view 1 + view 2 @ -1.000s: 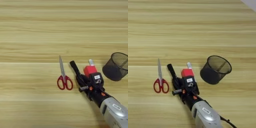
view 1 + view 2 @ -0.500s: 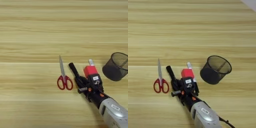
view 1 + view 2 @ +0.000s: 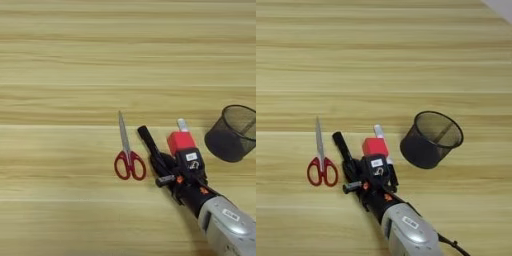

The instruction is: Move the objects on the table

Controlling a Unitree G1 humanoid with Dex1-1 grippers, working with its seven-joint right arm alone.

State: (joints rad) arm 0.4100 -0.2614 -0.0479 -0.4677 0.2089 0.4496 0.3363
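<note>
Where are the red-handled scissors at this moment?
The red-handled scissors lie flat on the wooden table, blades pointing away, just left of the right gripper and apart from it.

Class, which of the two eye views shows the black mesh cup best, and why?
The right eye view: the whole mesh cup shows there, with its open rim, its inside and bare table all round it. In the left eye view the cup sits at the right edge, which cuts off its far side.
</note>
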